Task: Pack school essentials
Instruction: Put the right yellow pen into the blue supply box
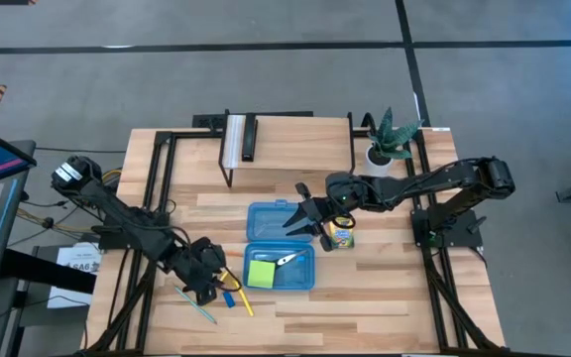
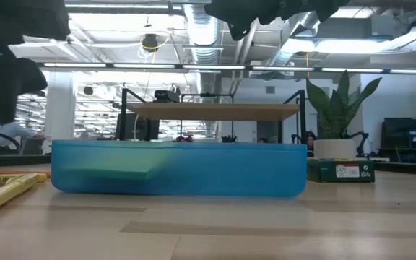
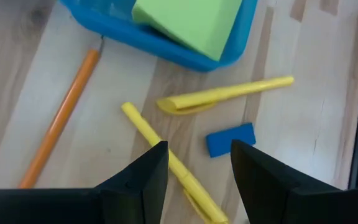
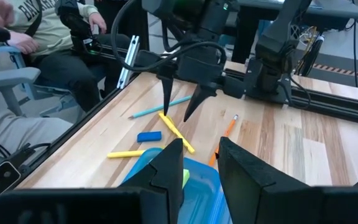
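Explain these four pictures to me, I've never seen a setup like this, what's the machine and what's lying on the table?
Two dark robot arms work at a wooden table. One camera looks down from above, one sits at table height, and one rides on each wrist. The left tool, fingers open, hovers over a blue eraser, yellow pens and an orange pencil, holding nothing. The right tool hangs above the blue case, also empty. A green sticky-note pad lies inside; a crayon box stands beside.

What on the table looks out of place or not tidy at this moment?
Several school items lie loose at odd angles on the wood beside the blue case: two yellow pens, an orange pencil, a blue eraser and a light-blue pen. Only the green pad and something pale lie inside. Nothing looks damaged.
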Controlling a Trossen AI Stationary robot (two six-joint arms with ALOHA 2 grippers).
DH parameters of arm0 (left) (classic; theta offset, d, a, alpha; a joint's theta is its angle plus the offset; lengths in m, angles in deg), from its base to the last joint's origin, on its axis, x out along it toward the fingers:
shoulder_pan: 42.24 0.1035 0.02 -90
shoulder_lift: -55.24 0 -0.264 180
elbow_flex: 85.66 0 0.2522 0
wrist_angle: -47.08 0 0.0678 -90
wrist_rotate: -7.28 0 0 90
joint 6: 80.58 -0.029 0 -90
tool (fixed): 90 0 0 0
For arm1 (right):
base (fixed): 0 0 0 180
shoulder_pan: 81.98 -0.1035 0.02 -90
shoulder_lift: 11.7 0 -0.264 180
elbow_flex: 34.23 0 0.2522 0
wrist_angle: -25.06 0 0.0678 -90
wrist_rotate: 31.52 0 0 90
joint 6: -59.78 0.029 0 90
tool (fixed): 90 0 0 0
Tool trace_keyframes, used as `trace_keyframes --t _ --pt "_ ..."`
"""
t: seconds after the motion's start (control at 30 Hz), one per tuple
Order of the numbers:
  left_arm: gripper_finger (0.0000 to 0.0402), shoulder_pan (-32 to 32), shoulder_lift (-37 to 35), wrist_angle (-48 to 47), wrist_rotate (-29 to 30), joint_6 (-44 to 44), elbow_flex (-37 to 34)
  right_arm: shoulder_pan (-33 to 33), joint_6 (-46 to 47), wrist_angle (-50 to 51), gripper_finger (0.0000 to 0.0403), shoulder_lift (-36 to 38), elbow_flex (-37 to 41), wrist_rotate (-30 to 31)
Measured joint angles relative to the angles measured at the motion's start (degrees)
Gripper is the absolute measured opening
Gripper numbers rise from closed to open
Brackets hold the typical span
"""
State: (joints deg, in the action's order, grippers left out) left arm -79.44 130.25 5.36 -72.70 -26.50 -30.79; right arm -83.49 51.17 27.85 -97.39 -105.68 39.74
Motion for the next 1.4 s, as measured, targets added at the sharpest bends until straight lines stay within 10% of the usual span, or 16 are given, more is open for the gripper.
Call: trace_keyframes --t 0.3,0.5,1.4 --pt "0.0161 -1.6 0.0 0.1 3.9 3.9 0.0 -0.5 0.6 -0.3 0.012 0.0 0.0 0.0" --pt "0.0161 -1.3 1.0 5.0 8.0 -10.0 -0.1 -0.7 -0.3 -0.3 0.012 0.0 0.0 0.8" --pt "0.0161 5.7 10.7 12.8 -2.2 -40.6 0.4 -0.6 -0.8 -0.2 0.012 0.0 0.0 0.9"
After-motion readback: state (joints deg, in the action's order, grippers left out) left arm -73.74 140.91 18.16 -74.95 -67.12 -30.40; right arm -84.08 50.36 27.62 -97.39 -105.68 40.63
